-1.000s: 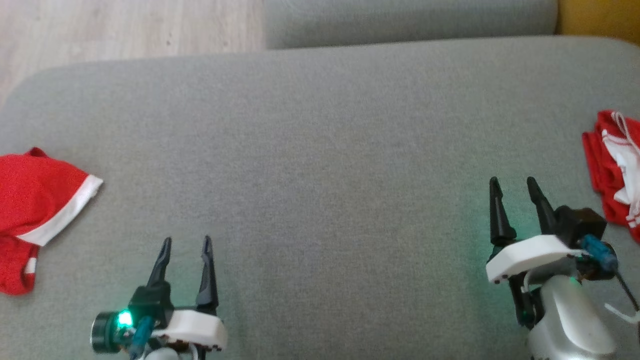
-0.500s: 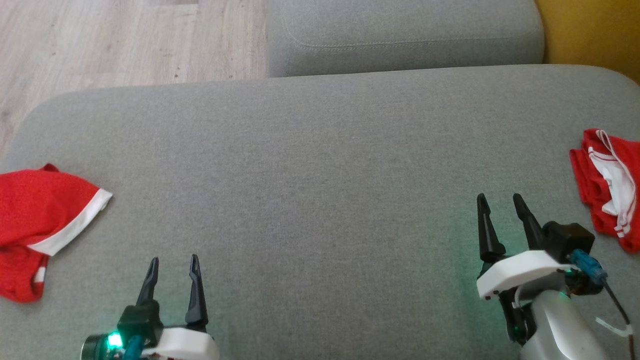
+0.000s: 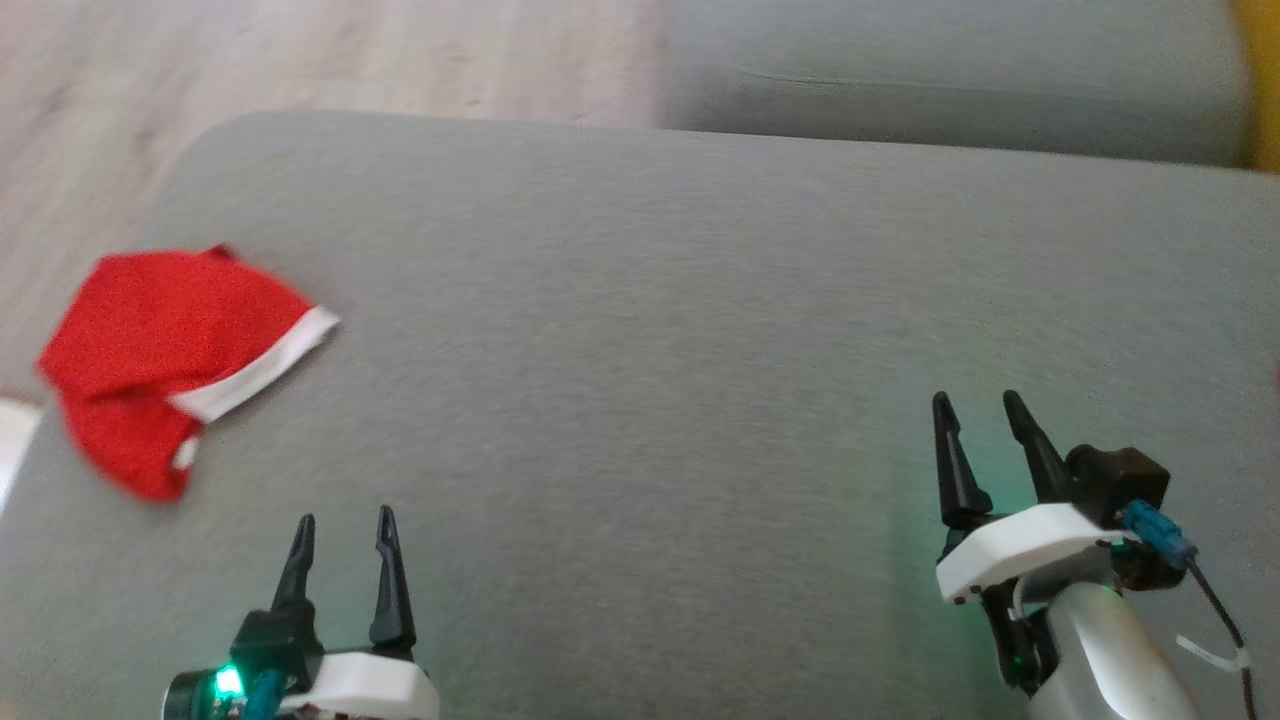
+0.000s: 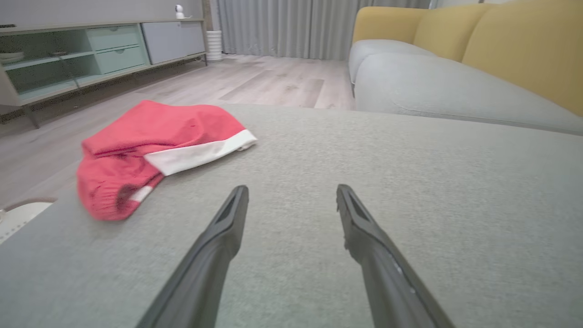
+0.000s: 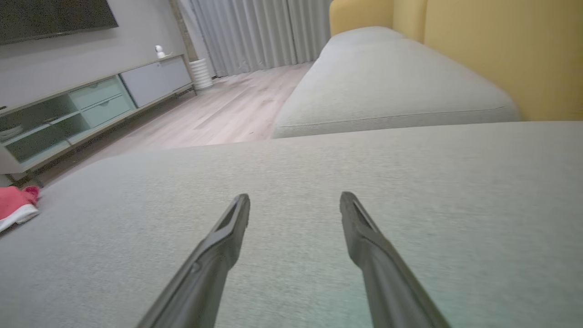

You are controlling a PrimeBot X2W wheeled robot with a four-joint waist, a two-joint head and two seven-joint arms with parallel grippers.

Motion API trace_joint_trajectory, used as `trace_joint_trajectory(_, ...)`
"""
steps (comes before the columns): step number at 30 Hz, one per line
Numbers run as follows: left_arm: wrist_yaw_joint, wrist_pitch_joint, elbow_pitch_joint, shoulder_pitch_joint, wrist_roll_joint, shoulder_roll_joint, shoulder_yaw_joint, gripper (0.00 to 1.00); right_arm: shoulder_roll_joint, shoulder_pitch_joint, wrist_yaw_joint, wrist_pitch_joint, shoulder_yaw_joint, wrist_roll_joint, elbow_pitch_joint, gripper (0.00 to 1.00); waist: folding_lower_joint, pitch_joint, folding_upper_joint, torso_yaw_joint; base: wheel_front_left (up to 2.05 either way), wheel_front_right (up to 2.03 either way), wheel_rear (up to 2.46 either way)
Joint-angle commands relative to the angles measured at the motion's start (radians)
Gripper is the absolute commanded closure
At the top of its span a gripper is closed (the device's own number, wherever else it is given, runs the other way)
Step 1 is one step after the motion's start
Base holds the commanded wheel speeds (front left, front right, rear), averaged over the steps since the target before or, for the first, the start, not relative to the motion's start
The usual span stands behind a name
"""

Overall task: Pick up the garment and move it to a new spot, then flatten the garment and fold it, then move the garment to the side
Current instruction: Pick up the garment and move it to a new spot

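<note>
Reach for the pick: the crumpled red garment [image 3: 170, 365] lies near the left edge of the grey cushion [image 3: 680, 300], so the left gripper [image 3: 345, 516] (jaws apart and empty, like the right gripper [image 3: 976, 397]) should close on a raised fold, not the upholstery

Left gripper [image 3: 345, 518] with two dark fingers spread apart, nothing between them, right gripper [image 3: 976, 400] equally wide and empty, silver forearm [image 3: 1105, 650] behind it, both probably hovering, picture blurred

Left claw [image 3: 345, 515] and right claw [image 3: 975, 396] have black tapered fingers [image 3: 392, 600] on white housings [image 3: 375, 690].
</note>
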Motion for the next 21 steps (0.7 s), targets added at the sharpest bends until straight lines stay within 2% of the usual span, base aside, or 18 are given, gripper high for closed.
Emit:
trace_joint_trajectory(1,0.005,-0.005,-0.033,-0.033,0.002,0.008,0.039,0.0,0.004,-0.02,-0.001,-0.007,0.036,0.01,-0.027,0.0,0.0,0.006,0.0,0.1,0.0,0.0,0.0)
trace_joint_trajectory(2,0.006,-0.005,-0.034,-0.027,0.005,0.008,0.051,0.0,0.004,-0.022,-0.001,-0.007,0.045,0.019,-0.025,0.0,0.0,0.007,0.0,0.147,0.0,0.0,0.0)
trace_joint_trajectory(4,0.007,-0.005,-0.035,-0.019,0.007,0.008,0.065,0.0,0.004,-0.024,-0.001,-0.007,0.054,0.025,-0.024,0.0,0.0,0.006,0.0,0.192,0.0,0.0,0.0)
trace_joint_trajectory(10,-0.003,-0.005,-0.033,-0.005,0.027,0.008,0.128,0.0,0.004,-0.03,-0.001,-0.007,0.087,0.043,-0.016,0.0,0.0,0.012,0.0,0.273,0.0,0.0,0.0)
trace_joint_trajectory(14,-0.009,-0.005,-0.027,-0.012,0.023,0.008,0.177,0.0,0.004,-0.043,-0.001,-0.007,0.104,0.044,-0.014,0.0,0.0,0.034,0.0,0.274,0.0,0.0,0.0)
trace_joint_trajectory(21,-0.017,-0.005,-0.021,-0.097,0.025,0.02,0.271,0.0,0.004,-0.091,-0.001,-0.007,0.115,0.003,-0.022,0.0,0.0,0.127,0.0,0.224,0.0,0.0,0.0)
